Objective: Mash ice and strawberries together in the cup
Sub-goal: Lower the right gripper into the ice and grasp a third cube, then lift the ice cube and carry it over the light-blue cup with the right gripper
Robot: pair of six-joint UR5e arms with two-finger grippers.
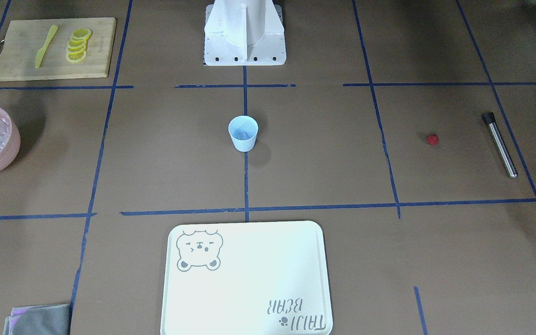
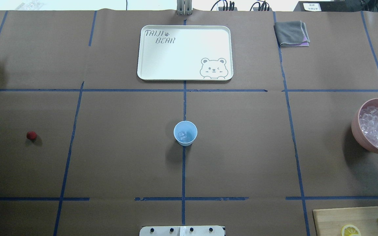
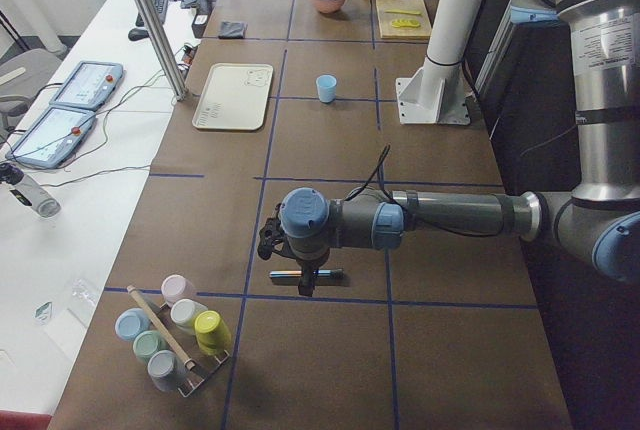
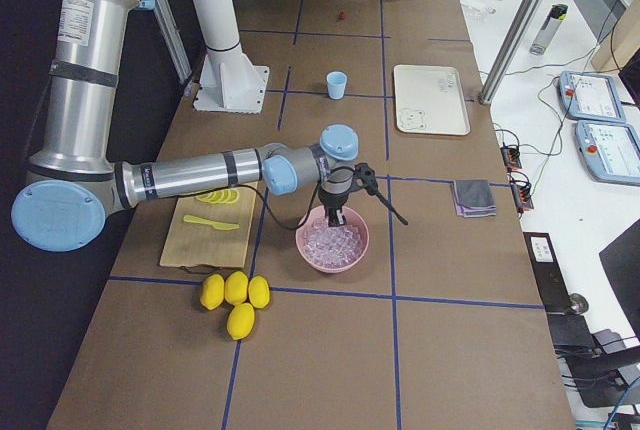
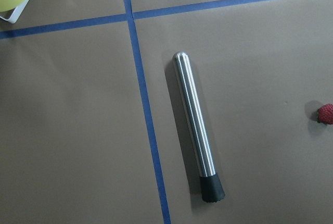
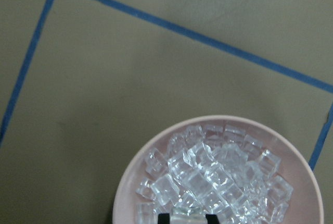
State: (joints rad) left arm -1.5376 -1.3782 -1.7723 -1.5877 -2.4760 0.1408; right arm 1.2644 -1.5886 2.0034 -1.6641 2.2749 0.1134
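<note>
Over the bowl, out on our R side, the R gripper is up clear of the ice. Its tips are standing approx one cube apart w/ a cube between them. Whether they're actually squeezing it, we can't tell. The cup is standing upright at centre, well apart from the bowl, and seems to be holding one cube. The berry is lying loose far out on the L side, near the muddler. The L gripper is hovering over the muddler. Spread or closed, we can't tell, as only the side cam is catching it.

Risks we're weighing:
- **Grip:** cubes are looking slick & packed, so a shallow pinch is risking a slip on the lift, or dragging neighbours over the rim.
- **Carry:** it's a long way to the cup, so a weak hold is risking a drop en route.
- **Cup:** it's looking light & narrow-based, so a low approach is risking a tip-over & spill.
- **Berry:** it's round, so any nudge is risking it rolling off.
</note>
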